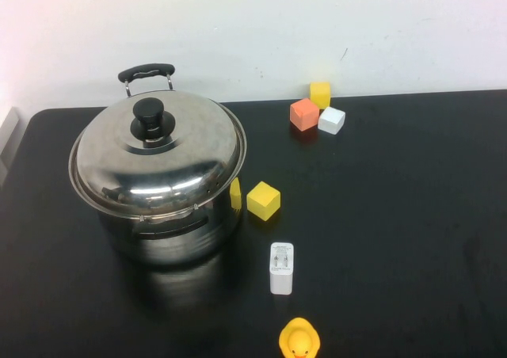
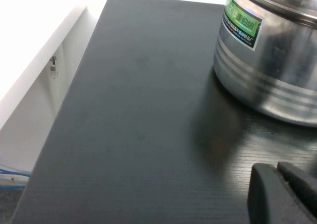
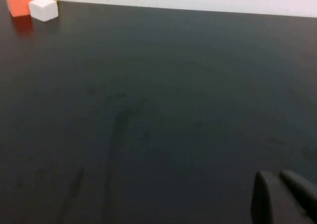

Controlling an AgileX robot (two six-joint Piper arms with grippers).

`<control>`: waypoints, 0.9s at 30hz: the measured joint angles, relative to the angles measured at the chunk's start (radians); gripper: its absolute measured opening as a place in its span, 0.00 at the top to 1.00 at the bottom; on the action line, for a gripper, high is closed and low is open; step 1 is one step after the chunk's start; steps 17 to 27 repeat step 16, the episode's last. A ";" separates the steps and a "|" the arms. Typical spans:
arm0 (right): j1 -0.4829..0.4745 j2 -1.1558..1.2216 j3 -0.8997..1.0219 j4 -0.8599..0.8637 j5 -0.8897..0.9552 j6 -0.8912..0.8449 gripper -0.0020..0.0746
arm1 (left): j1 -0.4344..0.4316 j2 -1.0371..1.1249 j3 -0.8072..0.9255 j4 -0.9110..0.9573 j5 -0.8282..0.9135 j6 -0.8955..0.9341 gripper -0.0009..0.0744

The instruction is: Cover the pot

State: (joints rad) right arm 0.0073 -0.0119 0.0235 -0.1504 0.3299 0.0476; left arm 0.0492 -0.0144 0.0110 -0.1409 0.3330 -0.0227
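Pot (image 1: 170, 231): lid (image 1: 158, 156) sitting on, covering apparently done; left gripper (image 2: 285, 194) and right gripper (image 3: 282, 196) idling off it, fingers closed, gripping nothing

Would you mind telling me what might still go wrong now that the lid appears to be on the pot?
1. The lid looks level on the pot; a bump might slide it.
2. The yellow cube beside the pot could get knocked.
3. The left gripper rests well clear of the pot's wall but may clip it; the right gripper is over bare table.
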 joint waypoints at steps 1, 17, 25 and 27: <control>0.000 0.000 0.000 0.000 -0.001 0.002 0.96 | 0.000 0.000 0.000 0.000 0.000 0.000 0.99; 0.000 0.000 -0.002 -0.002 0.009 0.002 0.96 | 0.000 0.000 0.000 0.000 0.000 0.000 0.99; 0.000 0.000 -0.002 -0.002 0.009 0.002 0.96 | 0.000 0.000 0.000 0.000 0.000 0.000 0.99; 0.000 0.000 -0.002 -0.002 0.009 0.002 0.96 | 0.000 0.000 0.000 0.000 0.000 0.000 0.99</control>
